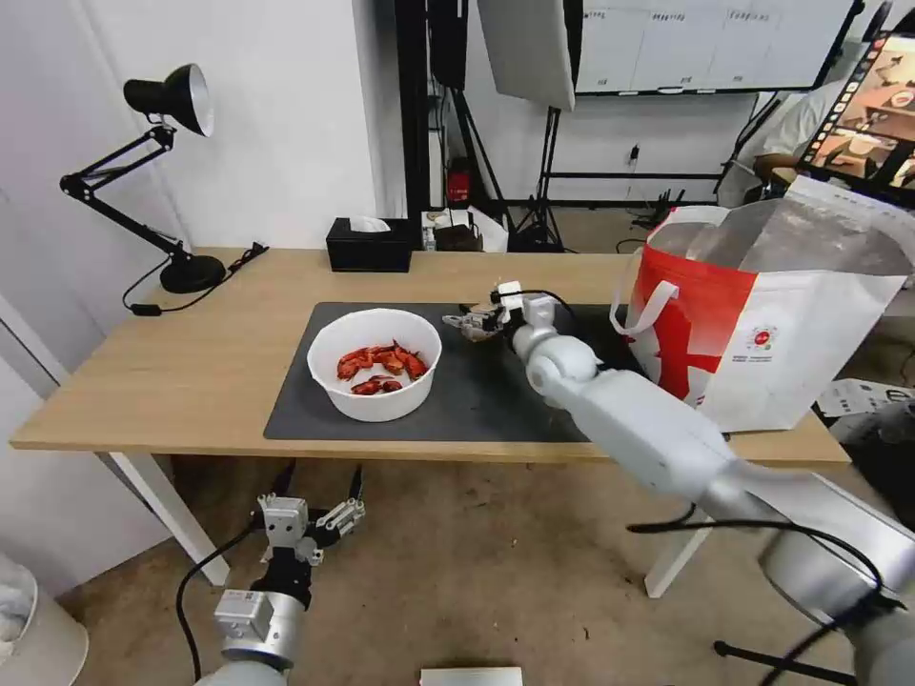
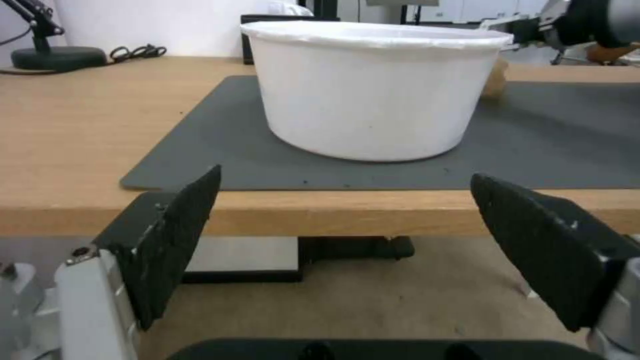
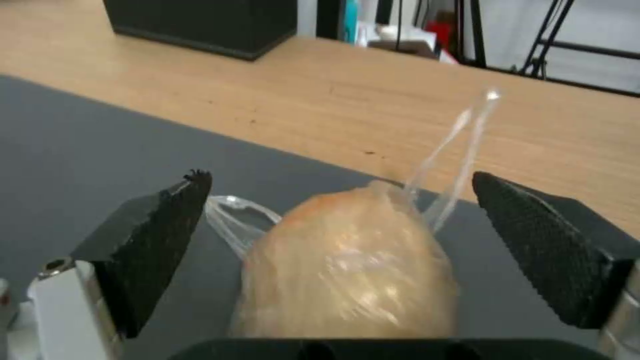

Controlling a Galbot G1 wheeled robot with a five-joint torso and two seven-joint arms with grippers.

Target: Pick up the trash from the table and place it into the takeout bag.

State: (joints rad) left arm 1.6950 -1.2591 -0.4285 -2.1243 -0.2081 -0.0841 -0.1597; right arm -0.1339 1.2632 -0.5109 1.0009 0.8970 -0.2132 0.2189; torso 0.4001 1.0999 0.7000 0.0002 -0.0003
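A white round bowl (image 1: 376, 367) of red shellfish scraps sits on the dark grey mat (image 1: 477, 400) of the table (image 1: 172, 372). My right gripper (image 1: 469, 324) reaches over the mat's far side, open, its fingers either side of a beige ball in clear wrap (image 3: 347, 270) without touching it. The ball lies on the mat. My left gripper (image 1: 310, 519) is open just in front of the table's front edge, facing the bowl (image 2: 373, 95). The red-and-white takeout bag (image 1: 762, 324) stands open at the table's right end.
A black tissue box (image 1: 369, 245) stands at the table's back edge and a black desk lamp (image 1: 162, 171) at the back left corner. Light-wood tabletop lies bare left of the mat. Tripods and cables stand behind the table.
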